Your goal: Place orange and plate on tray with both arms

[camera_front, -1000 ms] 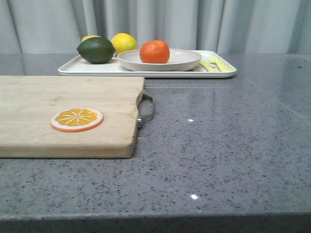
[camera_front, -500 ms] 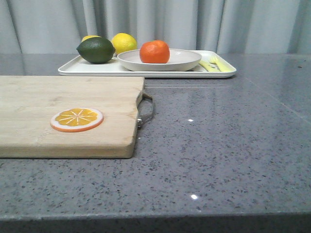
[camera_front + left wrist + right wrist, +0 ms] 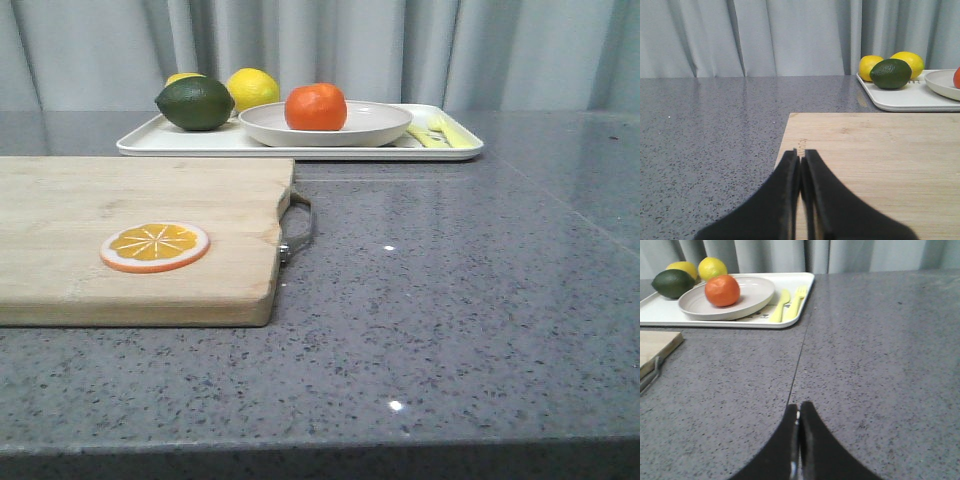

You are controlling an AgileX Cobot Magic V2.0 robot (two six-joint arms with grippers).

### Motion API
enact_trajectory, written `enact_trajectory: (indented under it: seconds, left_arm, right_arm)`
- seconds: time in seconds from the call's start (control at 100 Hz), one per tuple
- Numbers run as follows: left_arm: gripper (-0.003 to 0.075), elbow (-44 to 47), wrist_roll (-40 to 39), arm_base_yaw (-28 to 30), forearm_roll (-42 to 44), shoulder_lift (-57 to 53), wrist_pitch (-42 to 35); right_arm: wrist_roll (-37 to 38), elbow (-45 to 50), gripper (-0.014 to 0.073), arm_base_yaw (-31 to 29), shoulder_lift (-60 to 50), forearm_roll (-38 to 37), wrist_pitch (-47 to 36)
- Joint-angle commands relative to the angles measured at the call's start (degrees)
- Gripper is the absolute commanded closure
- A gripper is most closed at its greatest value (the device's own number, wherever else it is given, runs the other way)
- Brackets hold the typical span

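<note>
The orange [image 3: 315, 107] rests in the off-white plate [image 3: 372, 125], which sits on the white tray [image 3: 230, 143] at the far side of the table. Both also show in the right wrist view: orange [image 3: 722, 290], plate [image 3: 752, 292], tray [image 3: 725, 321]. In the left wrist view a sliver of the orange, the plate's edge [image 3: 942, 85] and the tray [image 3: 900, 100] show. My left gripper [image 3: 801, 156] is shut and empty above the cutting board's near left corner. My right gripper [image 3: 798, 409] is shut and empty over bare counter, well short of the tray. Neither gripper shows in the front view.
A wooden cutting board [image 3: 90, 210] with a flat orange slice [image 3: 155, 246] and a metal handle [image 3: 298, 228] lies at the left. On the tray are a dark green lime [image 3: 195, 103], yellow lemons [image 3: 252, 88] and yellow cutlery [image 3: 440, 132]. Curtains hang behind the table.
The front view has shifted a few pixels leftward; the objects themselves stay where they were.
</note>
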Motion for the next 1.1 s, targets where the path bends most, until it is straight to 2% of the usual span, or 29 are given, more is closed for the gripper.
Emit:
enact_trajectory:
  seconds: [0.0,0.15,0.31,0.46,1.09]
  left_arm:
    - [0.0739,1.3,-0.5,0.2,-0.2,-1.8,-4.5]
    - [0.0739,1.3,-0.5,0.2,-0.2,-1.8,-4.5]
    - [0.0739,1.3,-0.5,0.2,-0.2,-1.8,-4.5]
    - [0.0739,1.3,-0.5,0.2,-0.2,-1.8,-4.5]
    - [0.0739,1.3,-0.5,0.2,-0.2,-1.8,-4.5]
  right_arm:
    - [4.6,1.0,0.0662,-1.4,-1.1,-5.7,-8.5]
    - [8.0,5.8,0.0662,-3.9,-4.9,-10.6,-14.1]
    - [8.0,11.6,0.0662,-5.6,-10.2,-10.9,-20.3]
    - [8.0,15.4,0.0662,-6.5,-16.2,-11.0,-20.2]
    - [8.0,15.8,0.0662,-6.8,-15.9,-11.8,-19.4]
